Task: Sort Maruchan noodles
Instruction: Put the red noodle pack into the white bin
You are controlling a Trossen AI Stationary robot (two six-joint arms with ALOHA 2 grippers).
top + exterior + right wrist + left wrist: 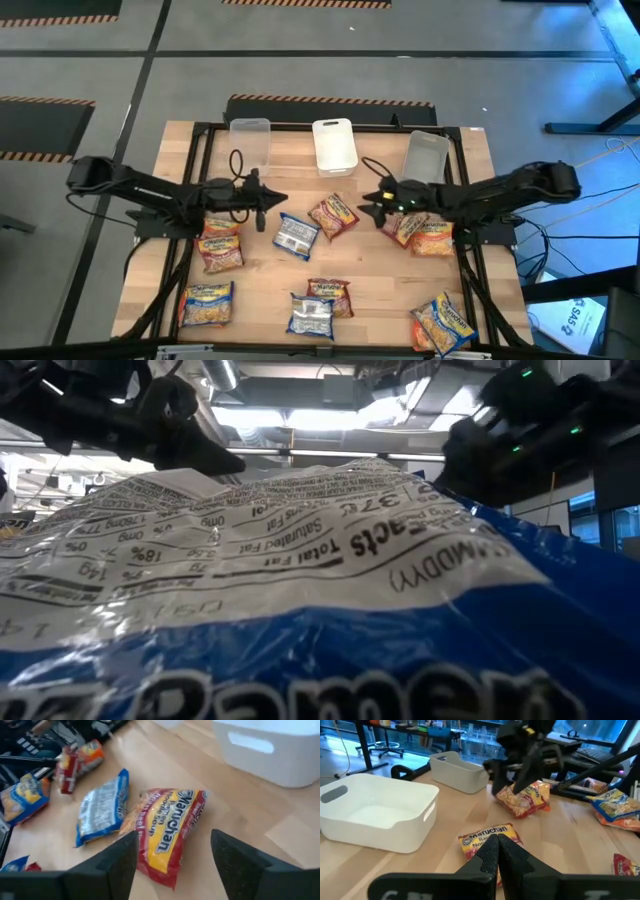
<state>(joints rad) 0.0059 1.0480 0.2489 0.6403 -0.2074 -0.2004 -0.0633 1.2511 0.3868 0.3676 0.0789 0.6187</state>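
Three bins (334,145) stand in a row at the top centre of the high view, probably one for each kind of packet, and none of them holds noodles yet. About ten Maruchan noodles (333,214) lie scattered over the wooden table (380,275) below them, so the sorting seems near its beginning.

The right gripper (172,852) hangs at centre right of the high view, fingers spread wide. A red packet (167,831) lies flat on the wood just ahead of it, not gripped. I judge this is the next pick.

The left gripper (497,851), fingers pressed together and empty, waits at centre left. A yellow-red packet (490,840) lies just beyond its tips.
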